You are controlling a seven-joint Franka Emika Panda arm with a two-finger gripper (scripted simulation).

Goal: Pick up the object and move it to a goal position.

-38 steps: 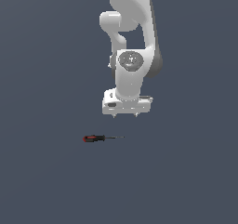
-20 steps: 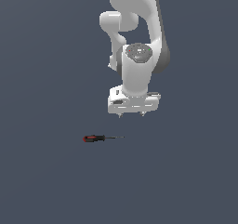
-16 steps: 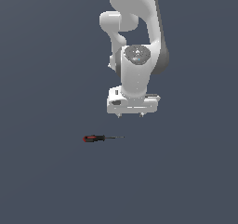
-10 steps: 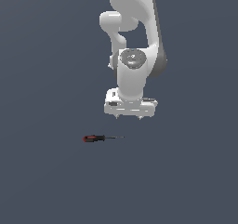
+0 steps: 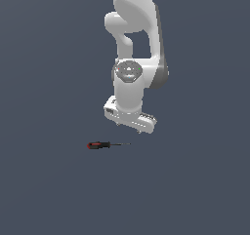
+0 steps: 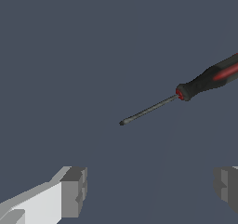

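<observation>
My pincer (image 6: 148,190) is wide open, with a big gap between its two gray fingertips (image 6: 74,190), and it holds nothing. In the exterior view my pincer (image 5: 131,127) hangs under my white arm (image 5: 134,58), above the flat dark gray floor (image 5: 58,190). The screwdriver (image 5: 104,145) lies flat on that floor, lower down and toward the exterior view's left of my pincer, near it but not touching it. It is very small next to my arm. Its handle (image 5: 97,145) is red and black, and points toward the exterior view's left. Its thin dark metal shaft (image 5: 120,144) points toward the exterior view's right, toward the spot under my pincer. From my wrist view I can see the screwdriver (image 6: 186,90) much better. The handle (image 6: 211,76) is mostly black with a long red stripe along it and a little red ring where it meets the shaft. The handle gets a bit thinner in the middle and fatter at the shaft end. Part of the handle runs off the edge of the picture, so I cannot see its far end there. The shaft (image 6: 148,109) is straight, thin and gray, and it ends in a small dark tip (image 6: 122,123). The tip sits apart from my fingertips and out past them, not in the gap between them.
</observation>
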